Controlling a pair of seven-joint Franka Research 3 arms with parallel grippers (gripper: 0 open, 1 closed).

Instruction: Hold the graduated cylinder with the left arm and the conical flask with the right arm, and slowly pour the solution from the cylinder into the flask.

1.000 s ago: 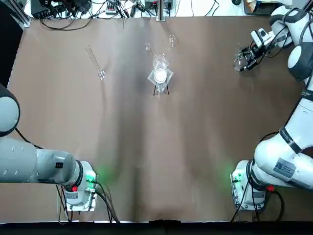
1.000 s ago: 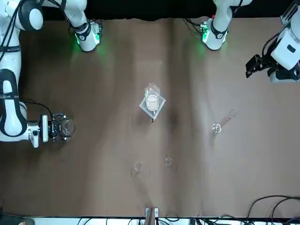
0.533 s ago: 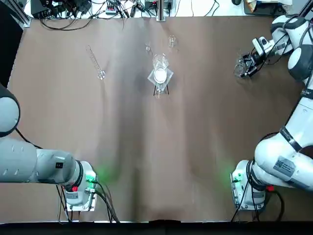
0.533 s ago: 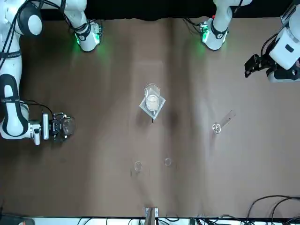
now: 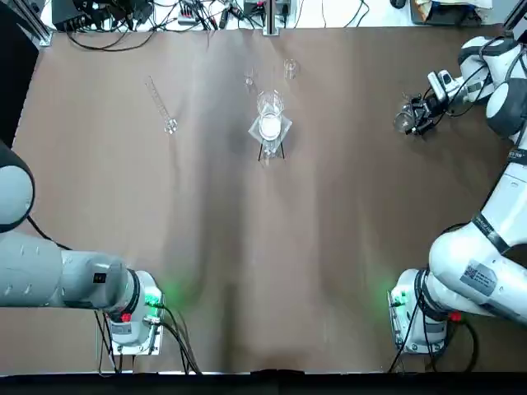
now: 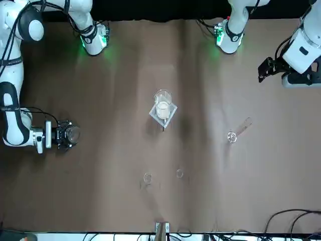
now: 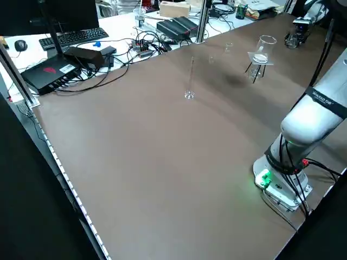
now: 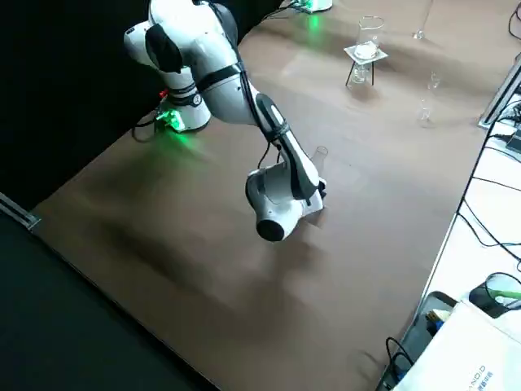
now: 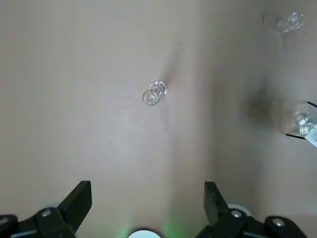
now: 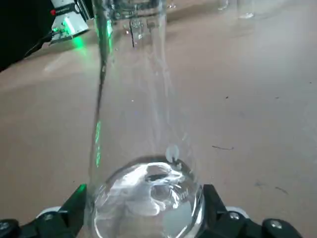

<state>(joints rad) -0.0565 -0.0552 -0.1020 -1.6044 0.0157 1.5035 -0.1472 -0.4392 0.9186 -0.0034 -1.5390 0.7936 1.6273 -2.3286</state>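
The graduated cylinder (image 5: 160, 105) stands upright on the bench (image 5: 272, 247), upper left of the top view, probably kept on its foot so the solution stays in until the left arm takes it. The left end effector (image 9: 147, 198) is released, its fingers wide apart at the bottom of its wrist view, presumably to leave room around the thin tube. The right end effector (image 5: 418, 115) is open around the conical flask (image 5: 403, 122) at the upper right, fingers on either side of the glass, likely so that it can be carried to the cylinder for the pour. The beaker (image 7: 264, 47) sits on a tripod (image 7: 259, 66), raised off the bench, seemingly a separate setup.

Counted: one cylinder, one flask, one beaker, one tripod, two small glass vessels (image 6: 148, 178) at the front view's lower middle, two end effectors.
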